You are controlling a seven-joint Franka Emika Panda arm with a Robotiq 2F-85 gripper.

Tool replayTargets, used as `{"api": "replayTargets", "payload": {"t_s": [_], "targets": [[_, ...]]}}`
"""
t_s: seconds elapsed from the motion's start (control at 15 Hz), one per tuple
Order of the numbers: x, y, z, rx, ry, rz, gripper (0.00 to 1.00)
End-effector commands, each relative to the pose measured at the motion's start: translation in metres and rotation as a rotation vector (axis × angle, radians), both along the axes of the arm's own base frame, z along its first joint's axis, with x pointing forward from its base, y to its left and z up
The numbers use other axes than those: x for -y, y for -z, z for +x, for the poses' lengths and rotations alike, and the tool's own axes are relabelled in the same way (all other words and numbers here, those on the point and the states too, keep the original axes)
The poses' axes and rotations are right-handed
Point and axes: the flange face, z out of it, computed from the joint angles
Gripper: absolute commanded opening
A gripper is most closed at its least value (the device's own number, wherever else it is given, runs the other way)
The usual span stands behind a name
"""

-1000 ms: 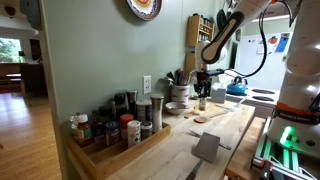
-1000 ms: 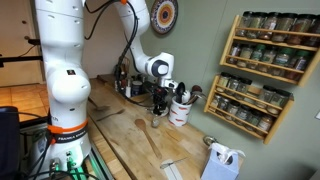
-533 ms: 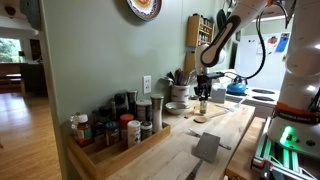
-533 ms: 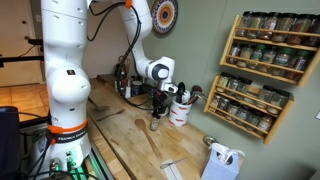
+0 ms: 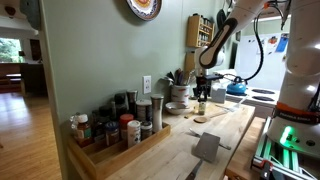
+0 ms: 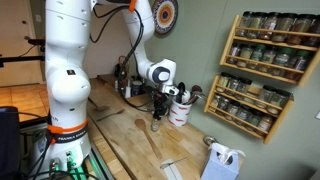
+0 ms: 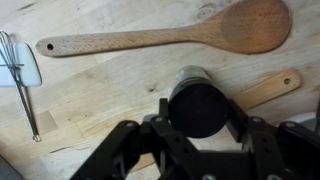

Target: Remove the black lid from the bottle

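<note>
In the wrist view the round black lid (image 7: 197, 108) sits between the two black fingers of my gripper (image 7: 199, 114), which touch it on both sides. A grey edge of the bottle (image 7: 190, 72) shows just beyond the lid; the rest of the bottle is hidden under it. In both exterior views the small pale bottle (image 6: 155, 123) (image 5: 201, 104) stands upright on the wooden counter, with the gripper (image 6: 158, 104) (image 5: 202, 90) pointing straight down onto its top. I cannot tell whether the lid is off the bottle.
A long wooden spoon (image 7: 170, 35), a whisk (image 7: 20, 85) and a wooden spatula handle (image 7: 272, 86) lie on the counter round the bottle. A white utensil crock (image 6: 181, 110) stands close by. A tray of spice jars (image 5: 115, 128) and a wall spice rack (image 6: 265, 70) are further off.
The arm's wrist has come down slightly over the bottle. The bottle has not moved.
</note>
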Motion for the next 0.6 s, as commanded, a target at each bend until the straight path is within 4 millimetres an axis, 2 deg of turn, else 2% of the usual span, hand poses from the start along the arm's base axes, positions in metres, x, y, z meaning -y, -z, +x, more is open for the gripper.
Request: {"api": "replayTargets", "payload": {"t_s": [0.0, 0.13, 0.53], "targets": [[0.001, 0.001, 0.003, 0.03, -0.019, 0.01, 0.52], [0.0, -0.002, 0.004, 0.043, -0.036, 0.01, 0.32], [0.0, -0.013, 0.002, 0.061, -0.065, -0.003, 0.31]]}}
